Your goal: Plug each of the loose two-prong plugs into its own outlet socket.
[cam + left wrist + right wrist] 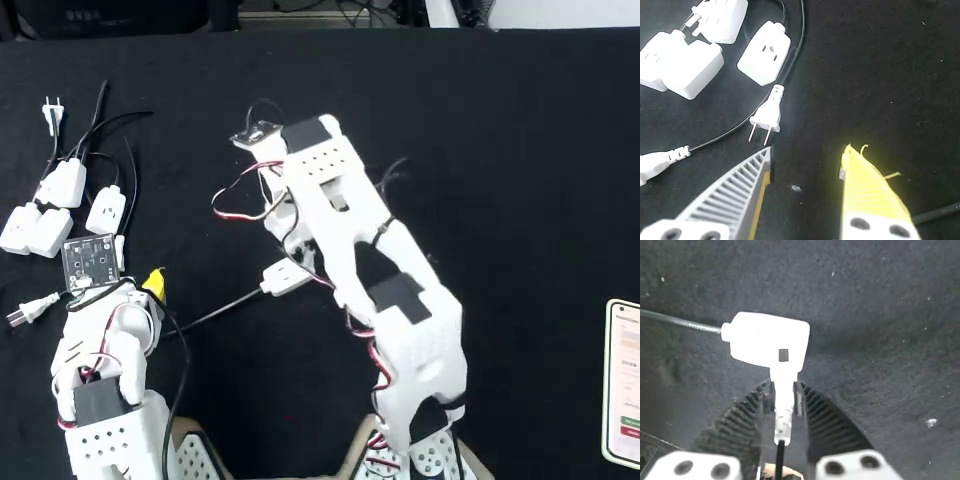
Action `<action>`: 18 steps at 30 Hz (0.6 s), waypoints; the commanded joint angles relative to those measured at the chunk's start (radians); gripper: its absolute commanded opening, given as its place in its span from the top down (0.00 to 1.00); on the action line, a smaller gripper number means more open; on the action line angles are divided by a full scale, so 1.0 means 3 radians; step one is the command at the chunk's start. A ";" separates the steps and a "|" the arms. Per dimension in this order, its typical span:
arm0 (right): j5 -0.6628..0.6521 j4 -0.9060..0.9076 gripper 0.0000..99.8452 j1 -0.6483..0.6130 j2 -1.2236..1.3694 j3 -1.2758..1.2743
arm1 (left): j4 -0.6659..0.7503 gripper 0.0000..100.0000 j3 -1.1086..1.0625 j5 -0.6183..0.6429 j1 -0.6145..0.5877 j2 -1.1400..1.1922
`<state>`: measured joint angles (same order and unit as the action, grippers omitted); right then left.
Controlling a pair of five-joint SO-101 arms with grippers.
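Note:
My right gripper (784, 402) is shut on a white two-prong plug (784, 395), which is seated in a white outlet socket (767, 342) with a black cable. That socket (283, 278) lies mid-table under the right arm. My left gripper (807, 157) stands open just above the cloth, with one grey and one yellow finger (862, 175). A loose plug (766, 114) lies just ahead of the gripper with its prongs pointing toward it. Just beyond the plug is a free socket (765, 52). Another plug end (655, 166) lies off to the side.
Several white sockets (62, 183) cluster at the table's far left, joined by black cords. One more loose plug (50, 112) lies behind them and another (25, 312) sits near the left edge. A phone (625, 380) lies at the right edge. Black cloth covers the table.

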<state>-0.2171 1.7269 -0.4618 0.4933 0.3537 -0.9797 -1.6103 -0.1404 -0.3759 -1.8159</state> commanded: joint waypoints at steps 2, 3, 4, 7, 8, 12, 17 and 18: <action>0.0036 0.0118 0.99 0.0051 0.0013 0.0202 | -0.0010 0.77 0.0023 -0.0026 -0.0018 -0.0020; 0.0036 0.0123 0.99 0.0056 0.0013 0.0202 | -0.0010 0.77 0.0023 -0.0026 -0.0018 -0.0020; 0.0036 0.0128 0.99 0.0061 0.0003 0.0197 | -0.0010 0.77 0.0023 -0.0026 -0.0018 -0.0020; 0.0087 0.0133 0.99 0.0107 -0.0003 0.0192 | -0.0010 0.77 0.0028 -0.0026 -0.0018 -0.0020; 0.0118 0.0133 0.99 0.0107 0.0013 0.0192 | -0.0010 0.77 0.0028 -0.0026 -0.0018 -0.0020; 0.0128 0.0133 0.99 0.0113 0.0018 0.0192 | -0.0010 0.77 0.0028 -0.0026 -0.0018 -0.0020; 0.0128 0.0133 0.99 0.0113 0.0023 0.0192 | -0.0010 0.77 0.0028 -0.0026 -0.0028 -0.0020; 0.0128 0.0133 0.99 0.0113 0.0023 0.0192 | -0.0010 0.77 0.0028 -0.0026 -0.0028 -0.0020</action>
<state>-0.1895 1.7300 -0.4450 0.5056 0.3583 -0.9797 -1.6103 -0.1404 -0.3759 -1.8159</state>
